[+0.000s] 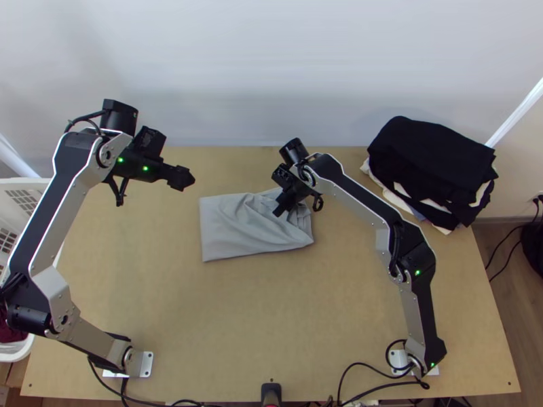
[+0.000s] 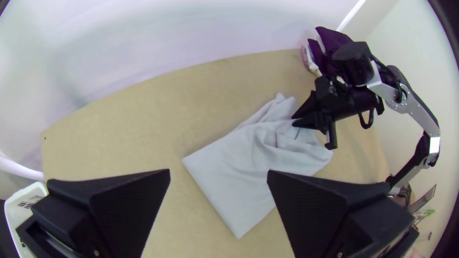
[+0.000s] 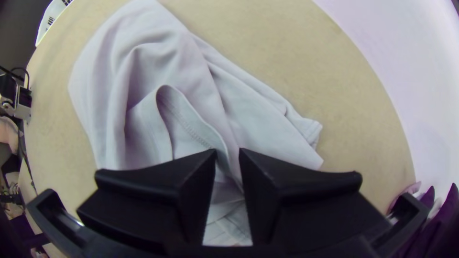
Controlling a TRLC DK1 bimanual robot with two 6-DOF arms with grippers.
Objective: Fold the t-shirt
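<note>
- Right claw is hanging low over the crumpled end of the t-shirt, its two fingers standing slightly parted.
- Cloth is showing in the narrow gap between them, a hemmed edge of it running up to the fingers.
- Over on the other side, the left claw is hovering above the counter, beyond the shirt's smooth end and well apart from the cloth, and its fingers are spreading wide.
- As for the t-shirt, it's lying in the middle of the far half of the counter, pale grey and folded into a rough rectangle.
- Its left end is lying flat with neat, straight edges, while the right end is bunching up in creases and loose folds.
- Toward the far right corner, a pile of dark clothes is sitting, with some white cloth peeking out among it.
- Beside the counter's left edge, a white basket is standing, and dark red cloth is lying inside.
</note>
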